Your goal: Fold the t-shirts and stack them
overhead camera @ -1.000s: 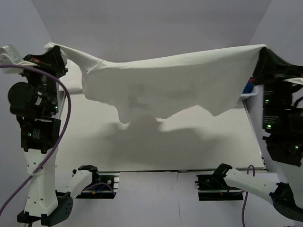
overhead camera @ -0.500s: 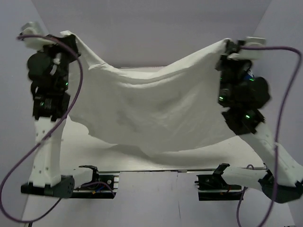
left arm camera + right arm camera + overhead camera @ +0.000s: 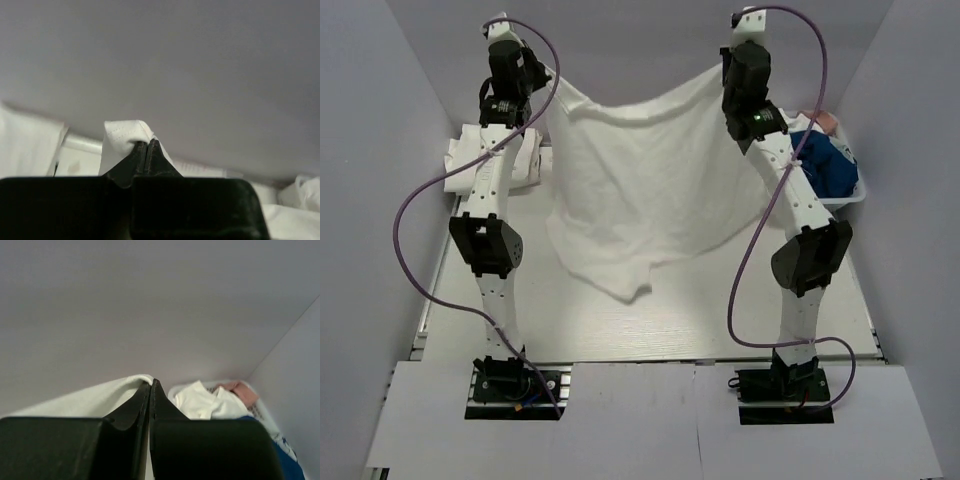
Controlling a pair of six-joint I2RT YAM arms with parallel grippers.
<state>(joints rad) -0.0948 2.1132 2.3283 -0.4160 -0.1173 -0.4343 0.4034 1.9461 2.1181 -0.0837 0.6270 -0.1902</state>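
White table (image 3: 660,320), grey walls (image 3: 640,30). Top view: a white t-shirt (image 3: 640,190) hangs spread between the left gripper (image 3: 542,72) and right gripper (image 3: 724,70), both held high. Folded white shirts (image 3: 480,165) lie at far left and a basket (image 3: 850,200) at far right. Left wrist: jaws pinched tight on a stitched corner. Right wrist: jaws pinched tight on the shirt's edge.

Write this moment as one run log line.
left gripper: shut on t-shirt | right gripper: shut on t-shirt | t-shirt: held up, spread between both

A lab test cell: plain grey walls (image 3: 640,40) enclosing a white table (image 3: 670,320).
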